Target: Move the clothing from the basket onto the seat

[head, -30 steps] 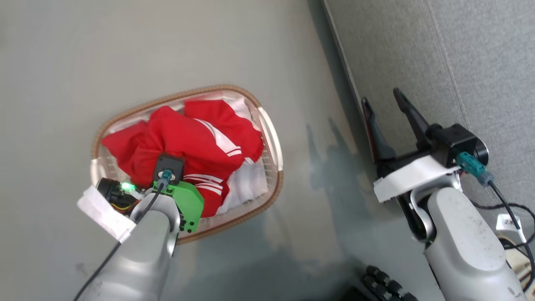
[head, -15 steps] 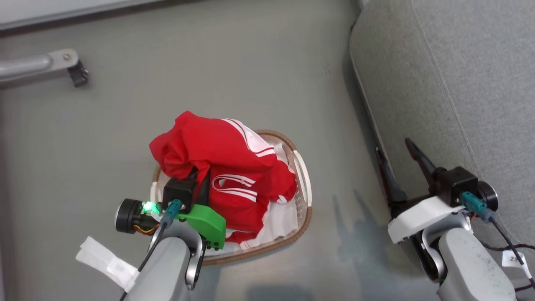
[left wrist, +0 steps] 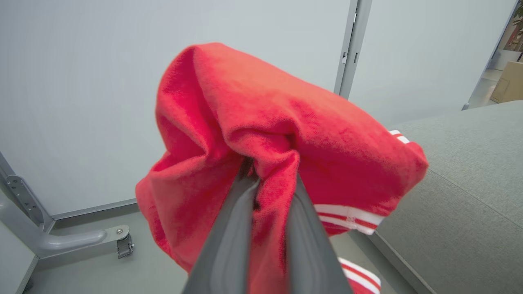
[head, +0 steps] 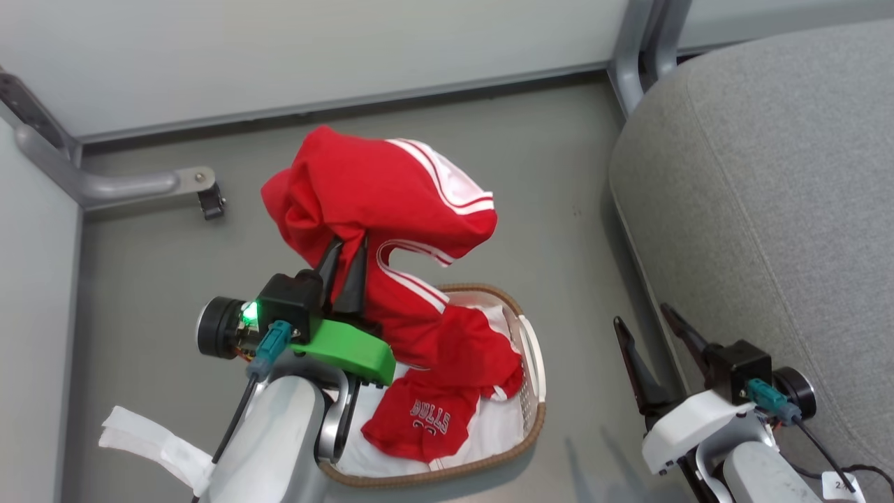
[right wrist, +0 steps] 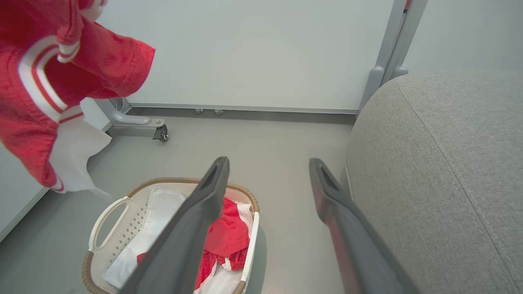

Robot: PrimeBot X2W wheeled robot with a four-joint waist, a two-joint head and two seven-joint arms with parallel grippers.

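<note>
My left gripper (head: 347,253) is shut on a red garment with white stripe trim (head: 377,181), held bunched and hanging well above the basket (head: 536,391); its lower end hangs free of the basket. The left wrist view shows both fingers pinching the red cloth (left wrist: 286,122). A second red garment printed "BULLS" (head: 426,419) lies in the basket. My right gripper (head: 642,320) stands open with nothing in it between the basket and the grey seat (head: 768,175). From the right wrist, the lifted garment (right wrist: 36,90) hangs at the upper left, above the basket (right wrist: 171,181).
A white liner sheet (head: 492,429) lies under the clothes in the basket. A pale partition wall stands behind, with a grey metal foot and caster (head: 147,185) at the left and a post (head: 632,49) by the seat. Grey floor (head: 559,230) separates basket and seat.
My left gripper has risen with the red garment, pulling it up out of the basket and uncovering the "BULLS" garment. The head camera has tilted up. The right gripper stays open.
</note>
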